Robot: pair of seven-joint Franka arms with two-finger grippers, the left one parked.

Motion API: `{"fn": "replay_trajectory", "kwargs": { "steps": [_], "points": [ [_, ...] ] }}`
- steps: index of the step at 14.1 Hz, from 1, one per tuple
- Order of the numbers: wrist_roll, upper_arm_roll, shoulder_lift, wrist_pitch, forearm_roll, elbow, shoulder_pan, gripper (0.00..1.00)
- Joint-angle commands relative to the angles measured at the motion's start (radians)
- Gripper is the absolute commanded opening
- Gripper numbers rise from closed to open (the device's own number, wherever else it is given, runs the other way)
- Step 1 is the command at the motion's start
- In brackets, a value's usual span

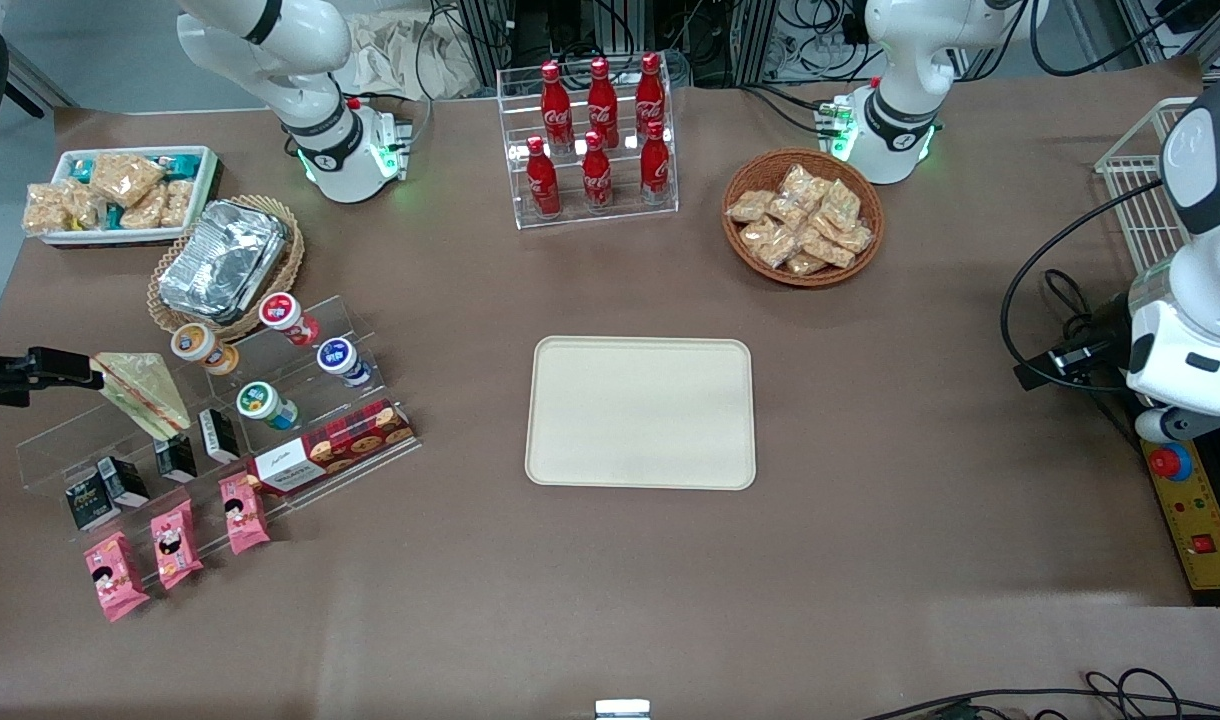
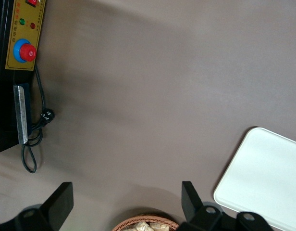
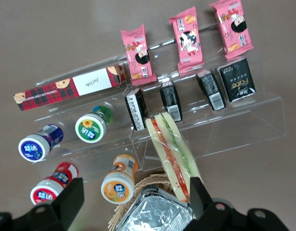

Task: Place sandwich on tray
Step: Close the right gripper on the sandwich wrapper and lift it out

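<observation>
Sandwich (image 3: pixel 173 153) filling faces wrist view; claw (image 1: pixel 65 370) beside it.

A wide bench (image 1: pixel 870 560) fills the scene, covered in a matte brown sheet, evenly lit from above with soft shadows; a paler grey floor (image 1: pixel 30 60) shows past its edge farthest from the front camera, toward the working arm's end; black cables (image 1: pixel 770 40) and metal racking crowd the space above the bench's farthest edge; a white wire rack (image 1: pixel 1135 190) stands at the parked arm's end; nearer the camera than it, a yellow control box (image 1: pixel 1195 520) with a red button sits on a black strip, a black cable (image 1: pixel 1030 300) looping beside it.
</observation>
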Motion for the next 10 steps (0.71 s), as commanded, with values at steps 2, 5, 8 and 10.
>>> {"fn": "replay_trajectory", "kwargs": {
  "steps": [2, 5, 8, 10],
  "points": [
    [-0.019, -0.004, -0.079, 0.037, -0.007, -0.118, -0.019, 0.98],
    [-0.031, -0.009, -0.153, 0.138, -0.008, -0.274, -0.04, 0.98],
    [-0.08, -0.01, -0.172, 0.218, -0.008, -0.365, -0.045, 0.98],
    [-0.178, -0.01, -0.179, 0.295, -0.01, -0.426, -0.071, 0.98]
  ]
}}
